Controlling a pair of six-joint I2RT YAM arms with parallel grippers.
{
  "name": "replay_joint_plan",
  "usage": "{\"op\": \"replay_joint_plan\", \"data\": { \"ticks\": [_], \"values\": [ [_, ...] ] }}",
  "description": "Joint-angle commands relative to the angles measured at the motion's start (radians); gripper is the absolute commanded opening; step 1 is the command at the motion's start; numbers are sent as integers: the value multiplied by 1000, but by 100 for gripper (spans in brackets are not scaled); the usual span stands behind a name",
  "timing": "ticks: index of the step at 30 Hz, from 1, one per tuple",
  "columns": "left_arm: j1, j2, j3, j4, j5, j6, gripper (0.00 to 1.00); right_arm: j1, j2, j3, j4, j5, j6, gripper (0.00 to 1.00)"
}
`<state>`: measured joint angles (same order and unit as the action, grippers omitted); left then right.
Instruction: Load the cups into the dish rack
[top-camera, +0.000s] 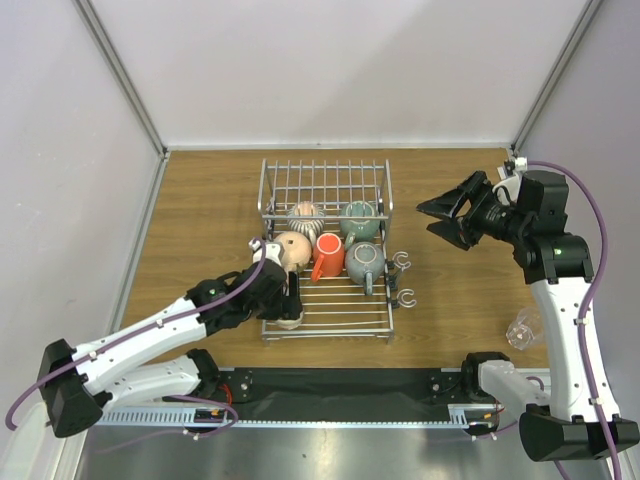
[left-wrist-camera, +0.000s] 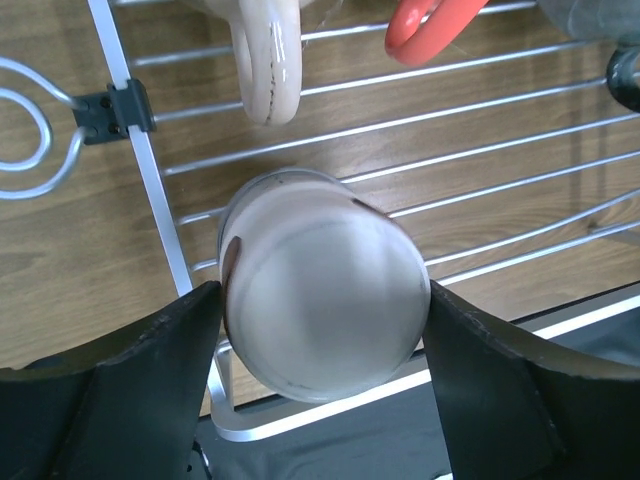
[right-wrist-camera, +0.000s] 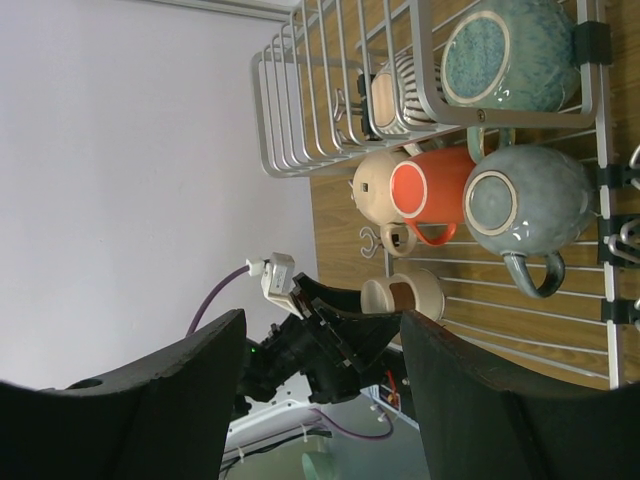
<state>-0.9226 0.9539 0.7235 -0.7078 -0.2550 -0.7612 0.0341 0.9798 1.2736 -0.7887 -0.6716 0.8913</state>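
The silver wire dish rack (top-camera: 340, 310) stands mid-table. In it sit a ribbed silver-grey cup (top-camera: 305, 215), a teal-green cup (top-camera: 357, 217), a beige cup (top-camera: 293, 250), a red-orange mug (top-camera: 328, 257) and a grey-green mug (top-camera: 366, 262). A pale beige cup (left-wrist-camera: 320, 300) stands upside down on the slats at the rack's front left corner. My left gripper (left-wrist-camera: 323, 295) is open, with a finger close along each side of that cup. My right gripper (top-camera: 442, 218) hangs open and empty in the air to the right of the rack. A clear glass (top-camera: 522, 332) lies on the table at the near right.
Small wire hooks (top-camera: 404, 280) stick out from the rack's right side and another (left-wrist-camera: 30, 130) from its left. The raised back section (top-camera: 325, 185) stands behind the cups. White walls enclose the table on three sides. The black base strip (top-camera: 340, 385) runs along the near edge.
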Motion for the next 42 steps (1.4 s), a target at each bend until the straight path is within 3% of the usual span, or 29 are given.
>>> {"op": "replay_joint_plan", "data": {
  "ticks": [1,6,12,17,19,23,27,36,42],
  "values": [
    [5,8,25,-18,25,14,85,-7,-15,-2,23,-34,-15,69],
    [5,-17,33,-12,37,26,98,-10,-15,-11,20,-33,-17,69],
    [5,-35,79,-41,51,39,99,-13,-10,-8,-6,-13,-29,69],
    [5,-134,149,-157,66,17,100,-22,32,91,-286,249,-98,68],
    [5,-209,185,-199,65,13,100,-26,46,127,-371,430,-104,66],
    [5,-277,293,-255,33,7,100,-85,45,101,-501,664,-83,65],
    [4,-303,391,-173,51,29,100,-219,-1,4,-492,802,-107,61],
    [5,-222,562,-84,171,168,100,-266,3,-146,-497,1124,-83,57],
    [5,-227,606,-99,169,210,100,-310,17,-235,-428,1119,-87,56]
  ]
}}
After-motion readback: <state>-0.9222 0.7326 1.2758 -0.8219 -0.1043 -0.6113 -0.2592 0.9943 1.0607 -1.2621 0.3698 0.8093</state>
